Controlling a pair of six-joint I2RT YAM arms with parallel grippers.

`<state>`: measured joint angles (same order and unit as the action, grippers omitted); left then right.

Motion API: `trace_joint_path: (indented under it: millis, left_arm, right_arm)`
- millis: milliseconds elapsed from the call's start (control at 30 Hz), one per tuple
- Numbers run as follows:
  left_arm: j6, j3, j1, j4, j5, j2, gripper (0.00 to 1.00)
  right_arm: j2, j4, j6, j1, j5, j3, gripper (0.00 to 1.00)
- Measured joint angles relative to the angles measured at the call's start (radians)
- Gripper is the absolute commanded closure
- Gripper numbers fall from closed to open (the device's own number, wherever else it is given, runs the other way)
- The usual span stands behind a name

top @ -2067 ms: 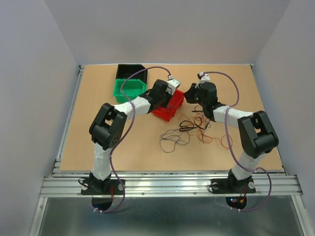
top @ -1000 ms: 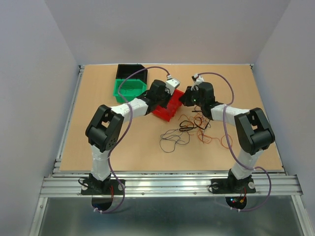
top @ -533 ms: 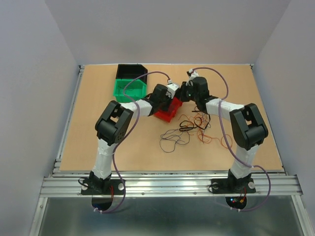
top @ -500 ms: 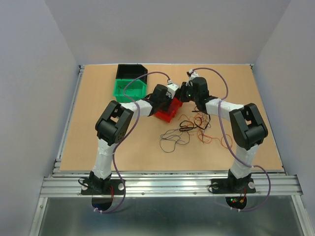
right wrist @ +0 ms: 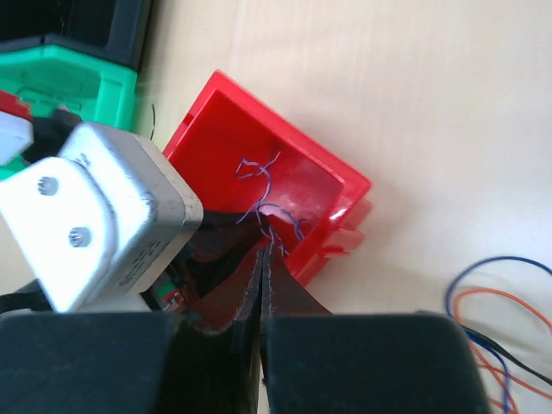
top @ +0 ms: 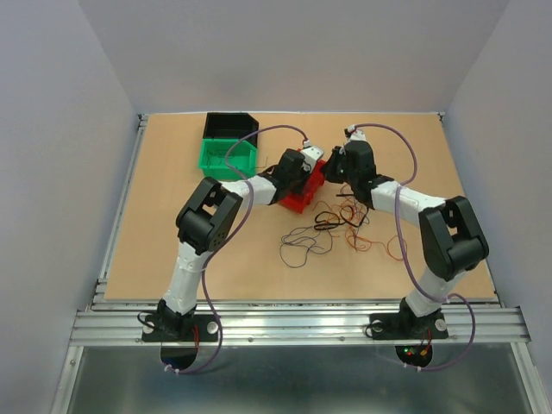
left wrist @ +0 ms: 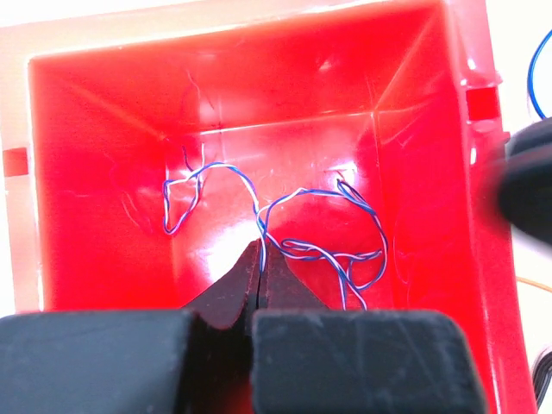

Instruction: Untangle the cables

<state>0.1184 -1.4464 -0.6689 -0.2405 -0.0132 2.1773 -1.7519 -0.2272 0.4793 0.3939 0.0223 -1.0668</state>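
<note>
A thin blue-and-white cable (left wrist: 297,194) lies looped inside the red bin (left wrist: 259,30). My left gripper (left wrist: 260,247) reaches into that bin, shut, with the cable pinched at its tips. In the top view it (top: 310,175) sits over the red bin (top: 296,201). My right gripper (right wrist: 261,252) is shut just above the bin's near rim (right wrist: 345,185), close to the left gripper (right wrist: 103,207). The blue cable (right wrist: 263,207) lies in the bin, clear of its tips. The other cables (top: 338,226), orange, black and blue, lie tangled on the table.
A green bin (top: 226,158) and a black bin (top: 229,127) stand at the back left, next to the red one. Loose orange, blue and black strands (right wrist: 496,319) lie to the right of the red bin. The two grippers are nearly touching.
The left arm's elbow has swung right and its gripper sits further right over the red bin. The right gripper came in to the left, then drew back a little.
</note>
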Motion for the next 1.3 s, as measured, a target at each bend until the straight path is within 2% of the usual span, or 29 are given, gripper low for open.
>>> trace_joint_path:
  millis: [200,433,667,933,1167,1300]
  left_arm:
    - [0.006,0.006,-0.005,-0.006,0.016,-0.003,1.0]
    - [0.007,0.043,-0.004,-0.039,0.015,-0.019,1.0]
    - [0.009,0.081,-0.004,-0.085,-0.007,-0.035,1.0]
    - [0.027,0.069,-0.005,-0.092,-0.02,-0.032,1.0]
    - [0.037,-0.055,-0.01,-0.052,-0.051,0.038,1.0]
    - [0.037,-0.11,-0.01,-0.003,-0.095,0.079,1.0]
  right_arm:
    - [0.082,-0.001,0.0,-0.014,-0.114,0.031,0.99]
    - [-0.042,-0.023,-0.008,-0.074,-0.104,-0.016,0.99]
    - [-0.203,-0.104,-0.003,-0.155,0.085,-0.084,1.0]
    - [-0.318,-0.202,-0.027,-0.163,0.319,-0.187,0.99]
    - [-0.338,-0.299,-0.016,-0.164,0.5,-0.158,0.99]
    - [-0.338,-0.372,0.02,-0.167,0.524,-0.083,0.99]
